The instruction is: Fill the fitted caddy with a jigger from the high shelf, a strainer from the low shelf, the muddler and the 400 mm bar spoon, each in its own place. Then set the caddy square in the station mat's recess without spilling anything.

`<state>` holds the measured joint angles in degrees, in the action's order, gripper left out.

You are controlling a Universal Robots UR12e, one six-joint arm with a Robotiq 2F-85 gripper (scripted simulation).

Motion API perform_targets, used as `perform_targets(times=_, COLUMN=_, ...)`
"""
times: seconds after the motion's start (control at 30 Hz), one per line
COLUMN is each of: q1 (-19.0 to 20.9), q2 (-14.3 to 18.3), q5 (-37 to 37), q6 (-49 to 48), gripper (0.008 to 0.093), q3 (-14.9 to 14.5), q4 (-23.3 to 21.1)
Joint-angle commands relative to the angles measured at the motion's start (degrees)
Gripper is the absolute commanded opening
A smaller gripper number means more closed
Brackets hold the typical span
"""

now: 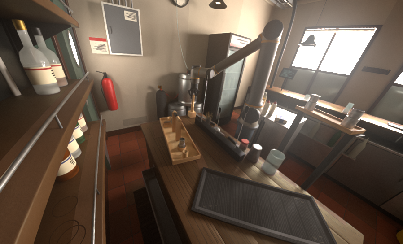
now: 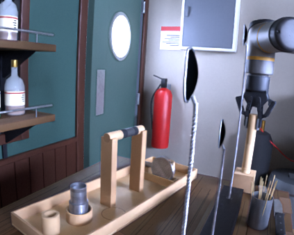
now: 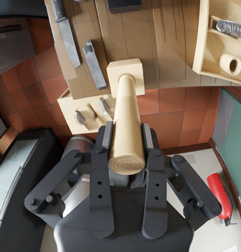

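The wooden muddler (image 3: 127, 118) stands upright in its square wooden block (image 2: 244, 178) at the far end of the bar top, and its top end is held by my closed gripper (image 3: 126, 136). The fitted caddy (image 1: 178, 140) lies to the left of it on the bar, with a steel jigger (image 2: 78, 198) seated in a round holder and a strainer (image 2: 163, 167) in the far compartment. Three bar spoons (image 2: 191, 114) stand upright in the dark rail (image 1: 219, 136). The station mat (image 1: 262, 204) lies at the near end of the bar.
The fridge (image 1: 227, 76) stands behind the arm. A knife (image 3: 66, 35) and a knife block (image 3: 87, 112) lie near the muddler's block. A cup of picks (image 2: 260, 205), a shaker (image 1: 254, 152) and a glass (image 1: 273, 161) stand by the rail.
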<state>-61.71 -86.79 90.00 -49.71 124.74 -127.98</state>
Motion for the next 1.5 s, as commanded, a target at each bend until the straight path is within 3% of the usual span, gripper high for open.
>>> perform_targets(times=0.0, q1=0.0, q2=0.0, q5=0.0, q6=0.0, gripper=0.0305, q3=0.0, q4=0.0)
perform_targets(times=0.37, q1=0.0, q2=0.0, q5=0.0, q6=0.0, gripper=0.0085, q3=0.0, q4=0.0)
perform_targets(times=0.73, q1=0.0, q2=-0.7, q5=0.0, q6=0.0, gripper=0.0080, q3=-0.5, q4=1.1)
perform_targets(times=1.47, q1=0.0, q2=-4.2, q5=0.0, q6=0.0, gripper=0.0080, q3=-3.9, q4=8.0)
